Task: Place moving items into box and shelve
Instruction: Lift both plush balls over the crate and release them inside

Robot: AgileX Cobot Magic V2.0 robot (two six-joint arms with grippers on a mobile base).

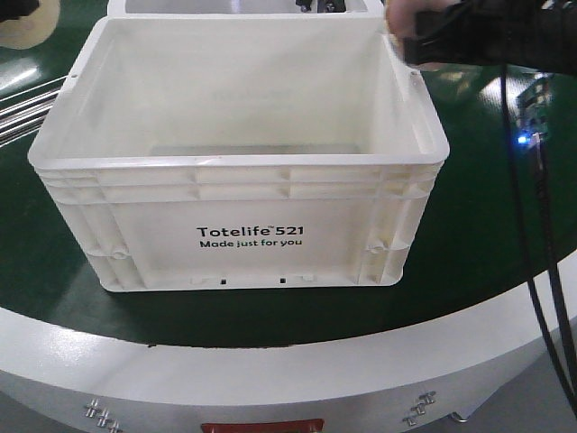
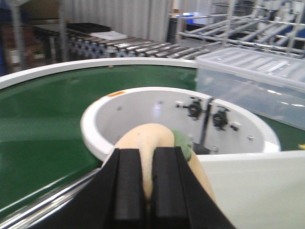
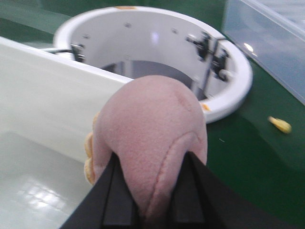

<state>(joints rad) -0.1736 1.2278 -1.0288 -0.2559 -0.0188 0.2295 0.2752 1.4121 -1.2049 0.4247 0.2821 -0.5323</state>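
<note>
Green belt (image 1: 487, 234): I see the curved conveyor carrying everything, with the tote on its near part.
Box (image 1: 243, 234): off-white tote, open top, black print facing me. I see nothing on the floor that shows.
White ring (image 2: 95, 124): round hub just beyond the tote's far wall.
Clear bin (image 3: 267, 43): far right on the belt, apart from the tote.
Pink ball (image 3: 152, 129): pinched tight in the right gripper (image 3: 153, 164), held at the tote's far right rim, not inside.
Cream ball (image 2: 147, 140): squeezed between the closed fingers of the left gripper (image 2: 147, 157), by the left wall's outer side.
Yellow toy (image 3: 280, 125): loose on the belt, right of the hub.
Progress: I judge both balls picked up and neither dropped in. Releasing them and shelving the tote remain.
</note>
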